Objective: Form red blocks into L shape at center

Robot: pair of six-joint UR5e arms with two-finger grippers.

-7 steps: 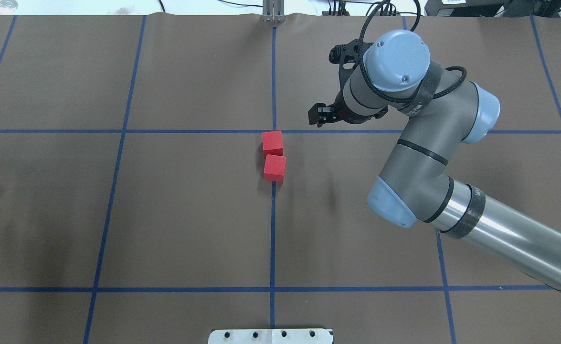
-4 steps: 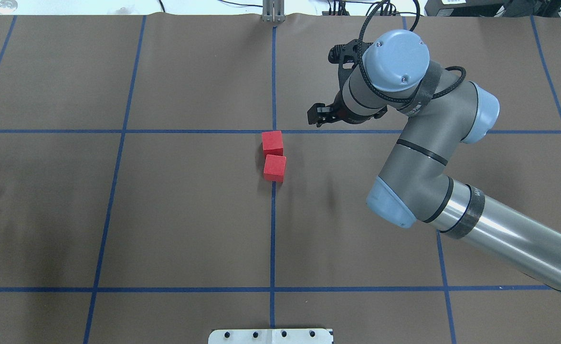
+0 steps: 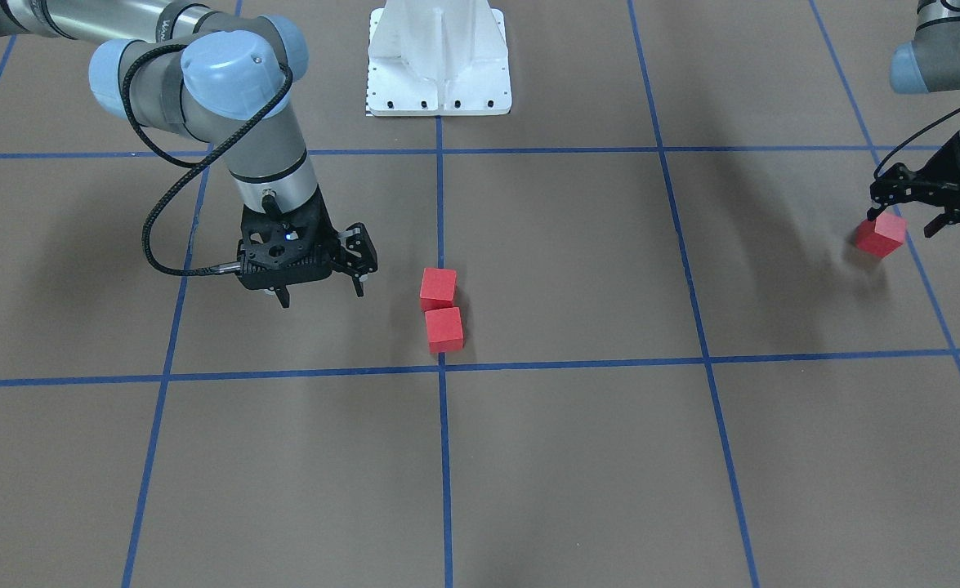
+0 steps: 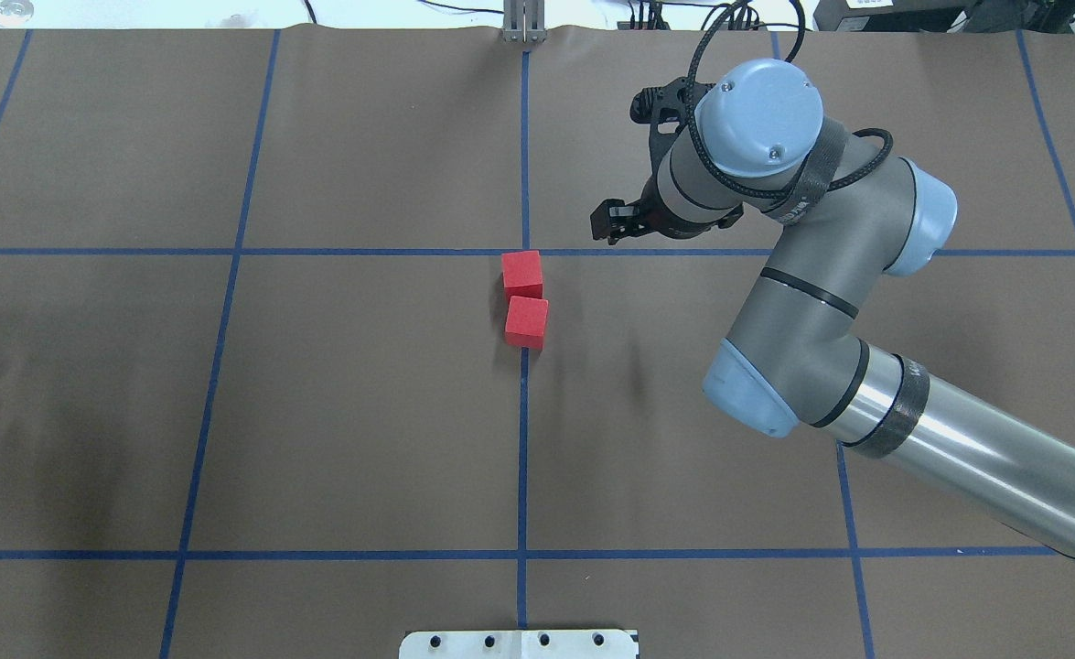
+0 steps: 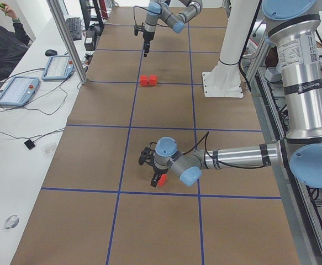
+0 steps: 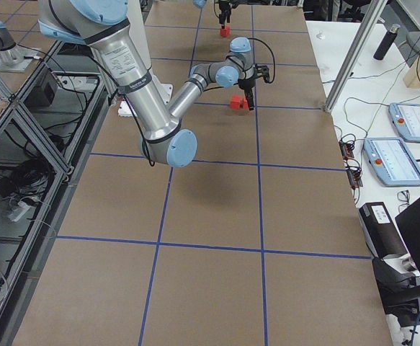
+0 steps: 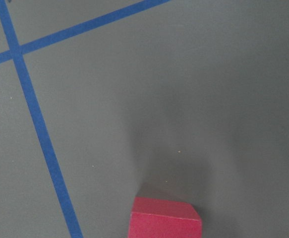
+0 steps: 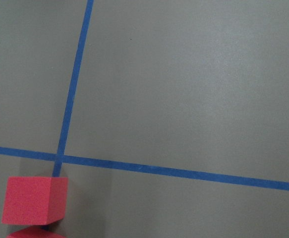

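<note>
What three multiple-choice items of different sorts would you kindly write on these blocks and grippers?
1. How many red blocks touch beside the center? A one B two C three
2. The right gripper's jaws are: A open B shut on a block C shut, empty
3. Where is the lone block? A at the center B by the left gripper C under the right gripper
Key: 1B, a pair lies face to face; 2A, they stand apart; 3B, it lies at that gripper.

Brown paper (image 4: 363,412) (gridded in blue tape (image 4: 522,458)) lies flat beside a cluttered white bench (image 5: 33,118).
</note>
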